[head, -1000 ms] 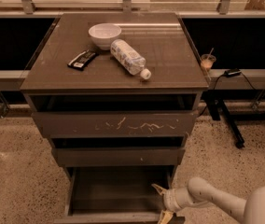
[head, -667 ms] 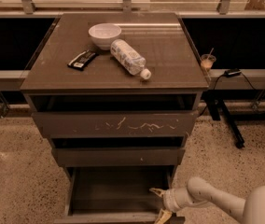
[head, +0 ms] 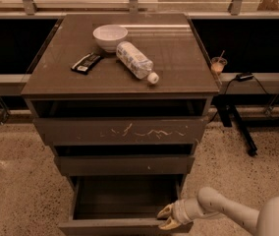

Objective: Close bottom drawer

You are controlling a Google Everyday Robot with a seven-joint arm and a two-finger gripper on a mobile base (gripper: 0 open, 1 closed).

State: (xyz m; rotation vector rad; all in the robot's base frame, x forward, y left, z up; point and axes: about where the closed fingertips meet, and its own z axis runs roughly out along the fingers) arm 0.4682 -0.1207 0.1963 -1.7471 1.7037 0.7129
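The bottom drawer [head: 111, 227] of the dark grey-brown cabinet is pulled far out, and its shallow box shows bare inside. Its plain front lies along the lower edge of the view. My gripper [head: 167, 218] comes in from the lower right on a pale arm [head: 218, 210]. It is at the right end of the drawer front's top rim. The two yellowish fingertips [head: 165, 211] are spread apart, one over the rim and one in front of it. The middle drawer [head: 122, 164] and the scratched top drawer [head: 122, 131] above it both stand slightly out.
On the cabinet top [head: 179, 68] are a white bowl [head: 110, 36], a plastic bottle [head: 136, 62] lying on its side and a dark flat packet [head: 86, 62]. A cup with a straw [head: 218, 64] sits on a ledge at the right, above a black stand [head: 237, 127]. The floor is speckled.
The gripper has edged slightly left along the bottom drawer's front rim. The bottom drawer has moved slightly inward.
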